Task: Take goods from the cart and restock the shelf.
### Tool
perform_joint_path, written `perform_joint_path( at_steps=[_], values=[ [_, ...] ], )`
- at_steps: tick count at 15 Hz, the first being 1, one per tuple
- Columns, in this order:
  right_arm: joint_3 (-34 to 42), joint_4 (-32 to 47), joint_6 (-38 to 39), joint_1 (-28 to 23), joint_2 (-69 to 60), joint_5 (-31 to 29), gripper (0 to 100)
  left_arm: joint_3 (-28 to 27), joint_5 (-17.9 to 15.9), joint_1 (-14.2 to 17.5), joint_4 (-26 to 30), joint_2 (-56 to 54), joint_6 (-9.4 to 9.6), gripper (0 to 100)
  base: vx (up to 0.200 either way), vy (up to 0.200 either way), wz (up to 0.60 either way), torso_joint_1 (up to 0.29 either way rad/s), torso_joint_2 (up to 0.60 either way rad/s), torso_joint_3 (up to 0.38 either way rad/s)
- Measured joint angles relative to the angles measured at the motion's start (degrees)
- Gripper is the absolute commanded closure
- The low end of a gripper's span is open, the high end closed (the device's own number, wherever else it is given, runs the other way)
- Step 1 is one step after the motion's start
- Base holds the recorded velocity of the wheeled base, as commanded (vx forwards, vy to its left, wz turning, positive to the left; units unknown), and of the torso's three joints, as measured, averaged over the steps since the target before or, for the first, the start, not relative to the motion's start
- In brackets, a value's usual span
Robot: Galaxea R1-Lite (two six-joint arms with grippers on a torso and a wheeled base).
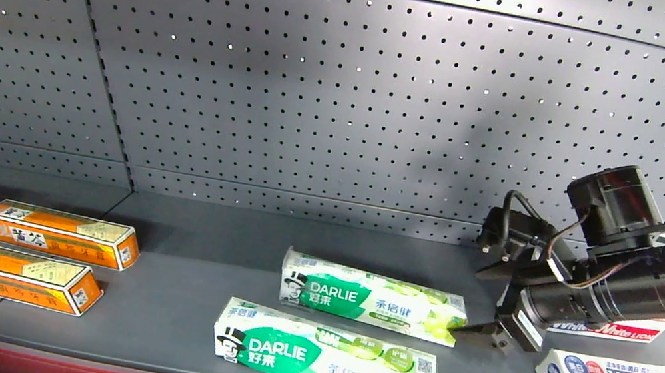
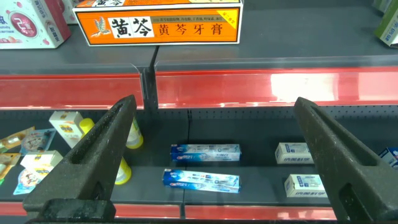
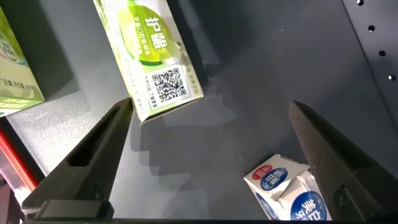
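One splayed gripper (image 1: pixel 468 302), perhaps against box (image 1: pixel 373 296)

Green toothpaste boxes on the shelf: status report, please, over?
Right gripper open, empty, at the end of the rear green toothpaste box. Left gripper open, empty, facing the red shelf edge. A white toothpaste box lies close beside the right one.

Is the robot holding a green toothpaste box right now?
No, the right end effector is open and empty, sitting just beside the end of the rear green toothpaste box.
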Motion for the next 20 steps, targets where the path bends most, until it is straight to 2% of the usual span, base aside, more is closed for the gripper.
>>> perform_joint_path(
  at_steps=[10,16,20],
  values=[
    [0.4,-0.52,0.05,-0.59,-0.33,0.05,0,0.0,0.02,-0.02,0.0,0.0,0.0,0,0.0,0.0,0.0,0.0,0.0,0.0],
    [5.05,-2.6,0.16,-4.35,-5.12,0.05,0,0.0,0.0,-0.02,0.02,0.0,0.0,0,0.0,0.0,0.0,0.0,0.0,0.0],
    [5.42,-5.23,1.04,-4.91,-3.8,-0.15,0,0.0,0.02,-0.02,0.02,0.0,0.0,0,0.0,0.0,0.0,0.0,0.0,0.0]
  ],
)
